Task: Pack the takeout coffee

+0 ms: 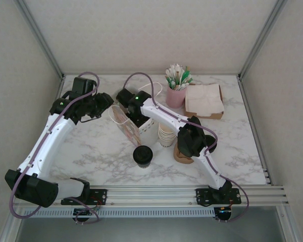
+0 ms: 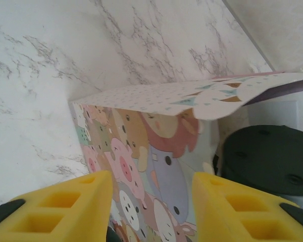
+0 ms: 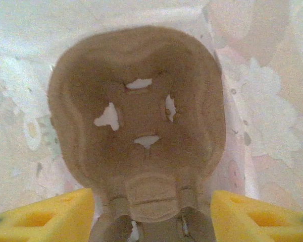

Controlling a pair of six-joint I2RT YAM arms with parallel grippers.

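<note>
The takeout coffee (image 1: 142,155), a small cream paper cup under a round black plastic lid, stood upright on the white marble-patterned table (image 1: 91,151), near the front and outside the paper gift bag printed with pastel cartoon animals (image 1: 125,127), which stood just behind it to the left. The right gripper (image 3: 151,201) reached down into that bag, its yellow fingers (image 3: 45,212) spread wide and released, a moulded brown pulp cup carrier (image 3: 141,116) lying on the bag's floor between and beyond them. The left gripper (image 2: 151,196) hung in the air to the left of the bag, clear of its printed wall. To the right of the coffee rose a tall stack of nested cream cups (image 1: 166,135), and at the back stood a pink cup of stirrers (image 1: 175,96) beside a cardboard box of napkins (image 1: 204,101)
</note>
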